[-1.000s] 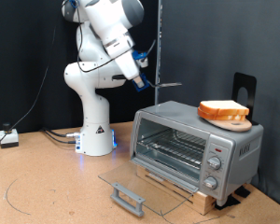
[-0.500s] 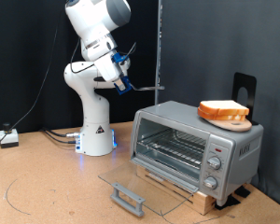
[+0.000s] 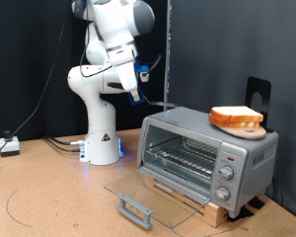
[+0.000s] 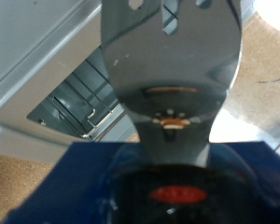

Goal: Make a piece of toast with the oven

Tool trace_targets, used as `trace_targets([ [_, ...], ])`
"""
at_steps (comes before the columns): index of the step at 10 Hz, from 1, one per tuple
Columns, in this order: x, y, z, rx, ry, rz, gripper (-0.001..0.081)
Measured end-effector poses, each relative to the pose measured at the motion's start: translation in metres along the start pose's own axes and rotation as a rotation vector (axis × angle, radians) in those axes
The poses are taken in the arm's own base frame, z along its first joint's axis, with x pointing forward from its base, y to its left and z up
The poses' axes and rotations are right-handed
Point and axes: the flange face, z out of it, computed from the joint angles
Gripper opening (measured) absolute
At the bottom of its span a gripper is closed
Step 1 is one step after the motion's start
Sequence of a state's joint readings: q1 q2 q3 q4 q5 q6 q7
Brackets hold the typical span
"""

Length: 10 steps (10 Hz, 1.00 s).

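Observation:
The silver-grey oven (image 3: pixel 212 148) stands at the exterior view's right. Its glass door (image 3: pixel 148 193) lies open and flat, grey handle (image 3: pixel 135 208) in front. The wire rack (image 3: pixel 183 156) looks bare. My gripper (image 3: pixel 140 91) hangs above and to the left of the oven. It is shut on a metal spatula (image 3: pixel 163 102) whose thin blade points toward the oven. In the wrist view the slotted blade (image 4: pixel 173 65) fills the middle, with the oven (image 4: pixel 47 56) and its rack (image 4: pixel 79 103) to the left of it. The bread for the toast is on top of the oven.
Two stacked bread slices on a tan wooden disc (image 3: pixel 237 117) sit on the oven's top. A black stand (image 3: pixel 259 94) rises behind it. The white robot base (image 3: pixel 99 138) stands at the back. A box and cables (image 3: pixel 10 146) lie at the left.
The arm swung left with the spatula, then came back right and a little lower, so the blade is now nearer the oven's top-left corner.

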State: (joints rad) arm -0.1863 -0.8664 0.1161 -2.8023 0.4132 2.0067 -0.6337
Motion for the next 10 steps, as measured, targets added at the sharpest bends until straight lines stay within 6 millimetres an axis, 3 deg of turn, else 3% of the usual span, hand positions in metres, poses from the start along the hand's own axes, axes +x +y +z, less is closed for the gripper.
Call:
trace_targets([
  [5,0.031,-0.004,0.028,0.001,0.023,0.044,0.0395],
  [10,0.051,-0.025,0.049,0.029,0.044,0.023,0.0395],
])
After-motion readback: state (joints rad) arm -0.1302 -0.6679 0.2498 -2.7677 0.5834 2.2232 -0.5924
